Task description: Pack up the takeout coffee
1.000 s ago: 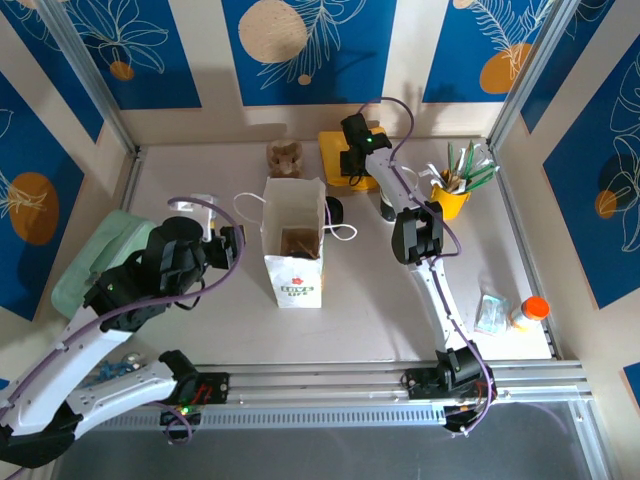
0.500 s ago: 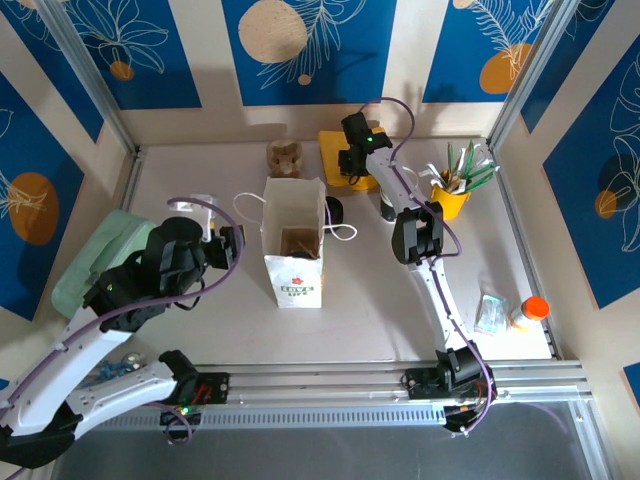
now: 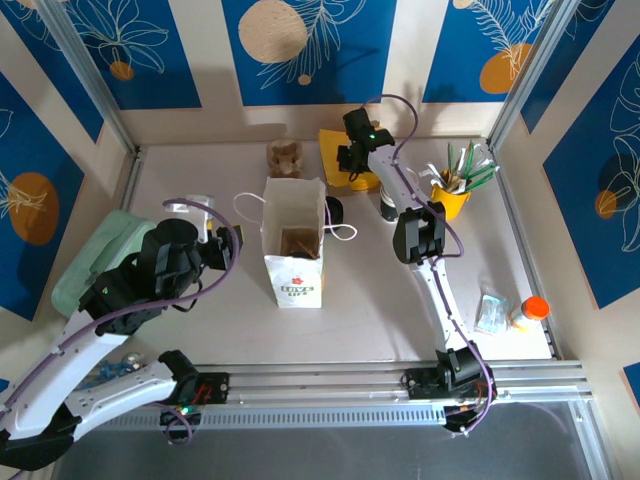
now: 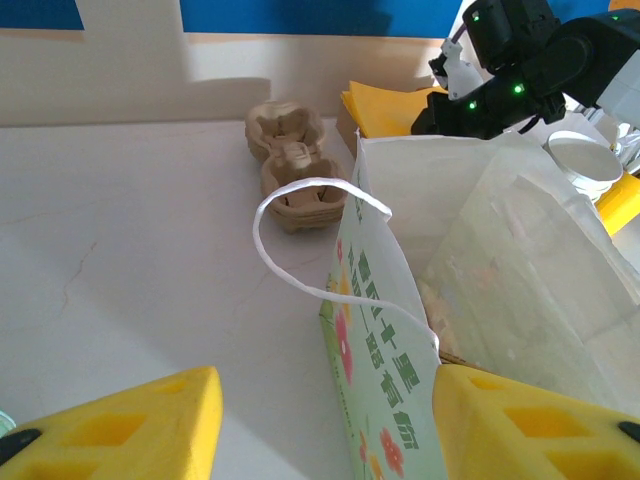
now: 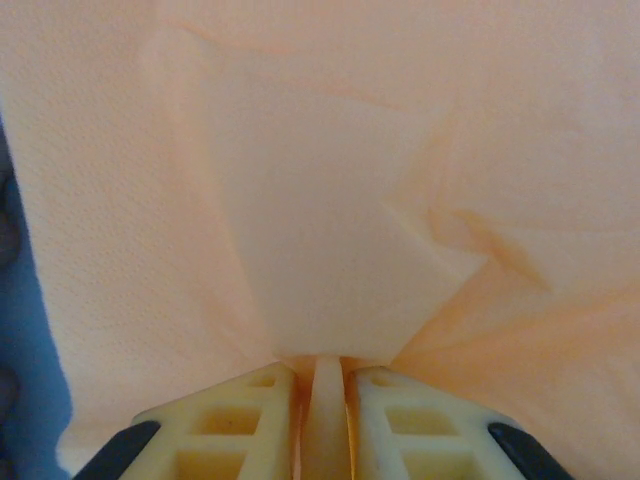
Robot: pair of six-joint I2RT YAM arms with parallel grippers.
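Reaching to the far side of the worktop (image 3: pixel 200 170), the right arm (image 3: pixel 420 235) has its jaws clamped together on a raised fold of the top sheet of the yellow napkin stack (image 3: pixel 335 145). The left arm (image 3: pixel 150 275) waits at the near left with its jaws apart, beside the open paper bag (image 3: pixel 295 245) and gripping nothing.

The takeout coffee (image 3: pixel 388 207), a nest of white cups with dark lower parts, stands unpacked on the worktop. It is just right of the bag, near the black lid (image 3: pixel 335 210).

The pinch looks thin, so the sheet could slip free on the lift, or several napkins could drag up together and scatter. A swing back toward the bag passes close over the cups and lid, and a low pass could topple them. With the bag unheld, a nudge from either arm could tip it.

Compared with a second ago, the right jaws have drawn in from partly apart to a pinch, and that wrist has shifted a little. The left arm has stayed where it was. The bag, the cups and the pulp carrier (image 3: pixel 285 157) have not moved.
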